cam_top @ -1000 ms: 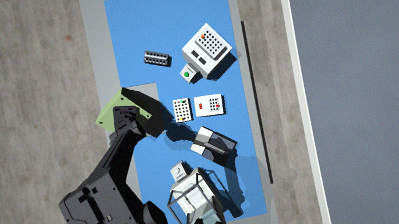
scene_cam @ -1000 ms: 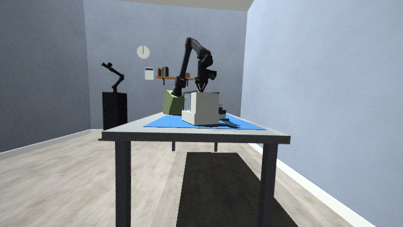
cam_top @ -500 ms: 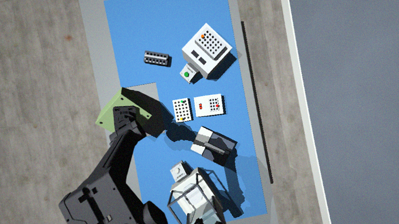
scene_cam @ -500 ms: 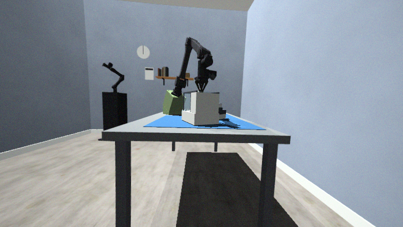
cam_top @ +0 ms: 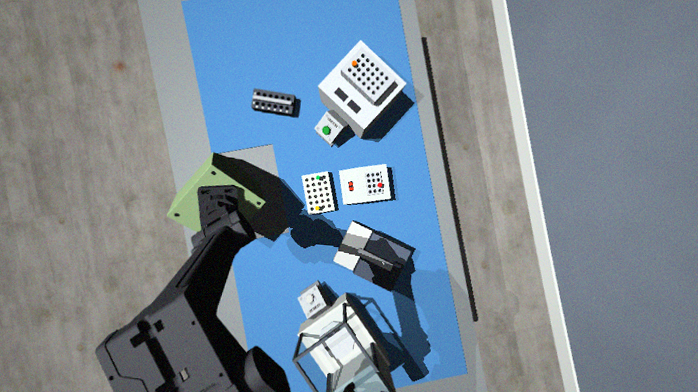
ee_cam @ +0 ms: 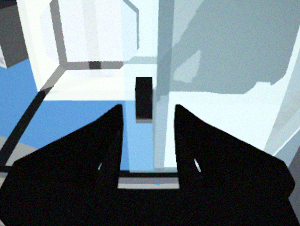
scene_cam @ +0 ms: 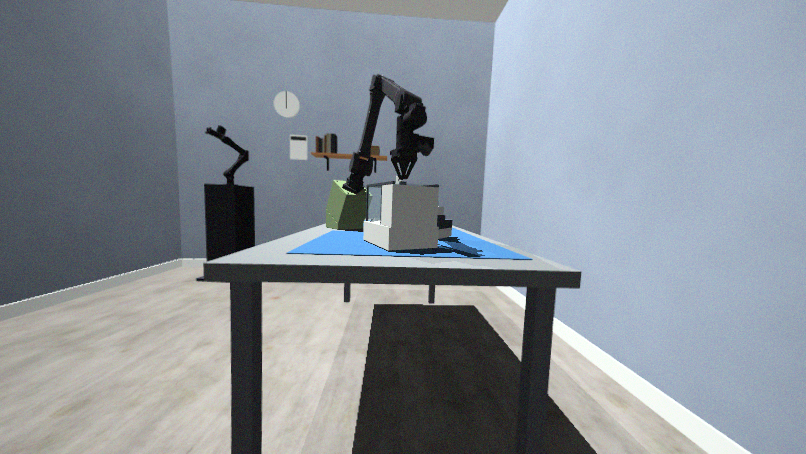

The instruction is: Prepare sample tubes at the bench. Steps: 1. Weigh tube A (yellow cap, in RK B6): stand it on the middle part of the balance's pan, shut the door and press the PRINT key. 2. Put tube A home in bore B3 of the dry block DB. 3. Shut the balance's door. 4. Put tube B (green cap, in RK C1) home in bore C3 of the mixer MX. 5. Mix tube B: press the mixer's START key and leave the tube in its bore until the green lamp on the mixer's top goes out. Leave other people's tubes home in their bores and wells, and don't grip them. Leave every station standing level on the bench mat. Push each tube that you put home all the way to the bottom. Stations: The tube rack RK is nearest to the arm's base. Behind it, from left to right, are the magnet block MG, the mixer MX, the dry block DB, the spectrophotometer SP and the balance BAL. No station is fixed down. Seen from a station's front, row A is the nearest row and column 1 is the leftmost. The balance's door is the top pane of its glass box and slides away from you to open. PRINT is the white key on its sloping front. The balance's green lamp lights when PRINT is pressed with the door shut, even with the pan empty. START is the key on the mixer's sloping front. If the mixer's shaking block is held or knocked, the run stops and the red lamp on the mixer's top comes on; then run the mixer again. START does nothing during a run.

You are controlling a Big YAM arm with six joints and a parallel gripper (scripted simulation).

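Note:
My gripper (scene_cam: 401, 175) (ee_cam: 148, 113) is partly open and holds nothing, low over the glass box of the balance (cam_top: 320, 327) (scene_cam: 414, 217). The dark door handle (ee_cam: 144, 97) shows between the fingertips in the wrist view; its depth relative to them is unclear. Pale door glass (cam_top: 372, 386) shows near the gripper; how far the door stands open is hard to tell. The white PRINT key (cam_top: 309, 298) faces front. Tube A, yellow cap (cam_top: 318, 207), and tube B, green cap (cam_top: 318, 177), stand in the rack (cam_top: 318, 192). The mixer (cam_top: 327, 88) has a green START key (cam_top: 327, 130).
The dry block (cam_top: 356, 192) with a red-capped tube stands beside the rack. The spectrophotometer (cam_top: 356, 237) stands between dry block and balance. The magnet block (cam_top: 273, 101) lies left of the mixer. The green arm base (cam_top: 186, 203) stands at the mat's edge.

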